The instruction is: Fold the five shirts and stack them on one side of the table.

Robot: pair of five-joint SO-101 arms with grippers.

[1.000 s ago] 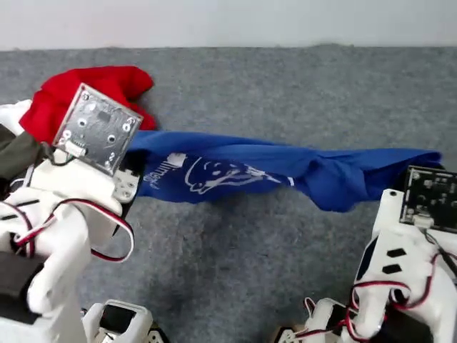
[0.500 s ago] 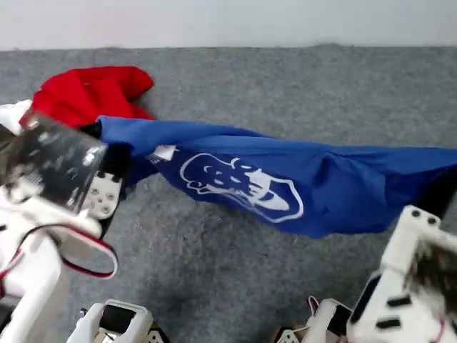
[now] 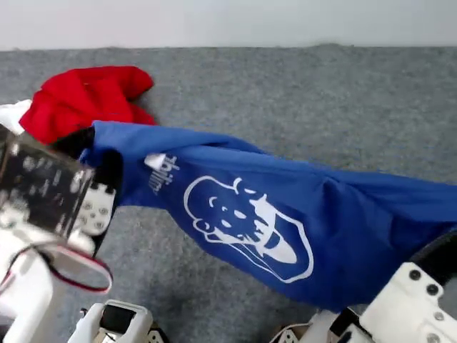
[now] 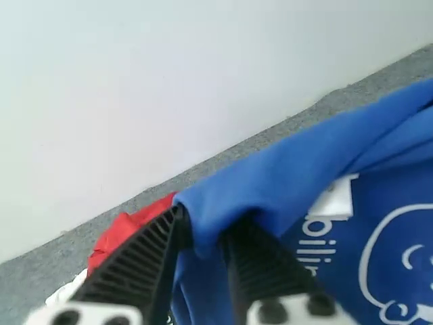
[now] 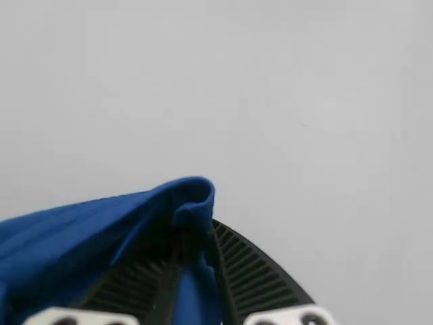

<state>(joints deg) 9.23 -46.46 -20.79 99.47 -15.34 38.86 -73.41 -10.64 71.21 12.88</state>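
The grey bench (image 3: 300, 93) spreads under both arms. Across it the blue shirt (image 3: 321, 221) hangs stretched, its long axis running left to right between them, the printed side facing up; it looks lifted off the surface, held higher at the right. A red shirt (image 3: 86, 96) sits bunched at the far left, just beyond the blue one's left end. The left pincer (image 4: 208, 230) is clenched on a fold of blue cloth near the collar label. The right pincer (image 5: 196, 233) is clamped on a fold at the opposite end. The shirt therefore lies between the pincers, so laying it flat likely calls for both to lower together.
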